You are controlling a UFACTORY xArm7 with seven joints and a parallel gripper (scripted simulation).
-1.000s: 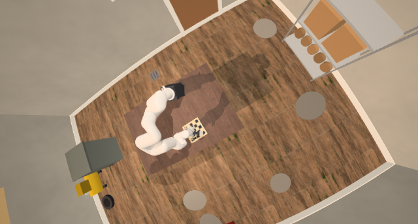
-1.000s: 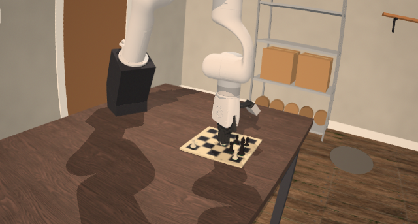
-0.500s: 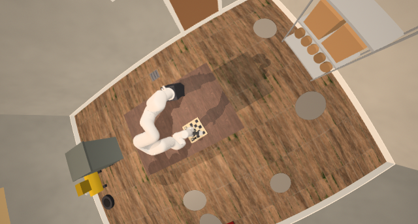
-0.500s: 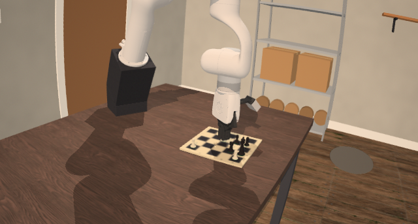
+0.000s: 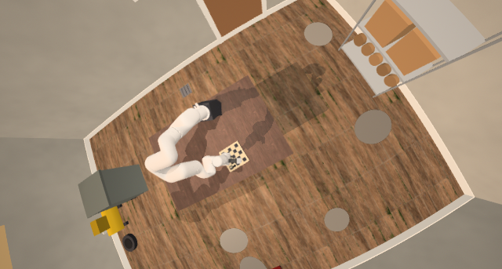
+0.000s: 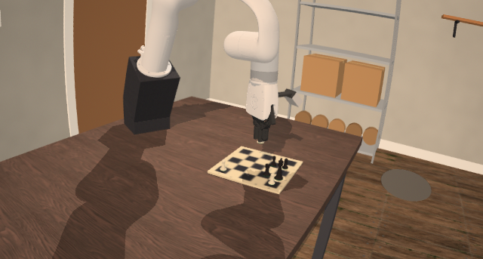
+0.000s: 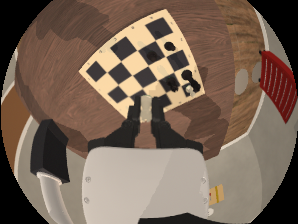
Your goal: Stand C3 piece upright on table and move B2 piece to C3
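Note:
The chessboard point(image 6: 256, 168) lies near the right end of the dark wooden table; it also shows in the overhead view point(image 5: 234, 155) and the wrist view point(image 7: 143, 63). My gripper point(image 6: 260, 138) hangs well above the board's near side and is shut on a small white piece point(image 6: 259, 140); only its pale tip shows below the fingers. In the wrist view the fingers stand close together with the pale piece between them. Several black pieces point(image 6: 278, 168) stand upright at the board's right side. A white piece point(image 6: 272, 180) stands at the near right and another white piece point(image 6: 223, 166) at the left corner.
The arm's black base point(image 6: 150, 100) stands at the back left of the table. The table's right edge point(image 6: 345, 168) is close to the board. A metal shelf with boxes point(image 6: 341, 79) stands behind the table.

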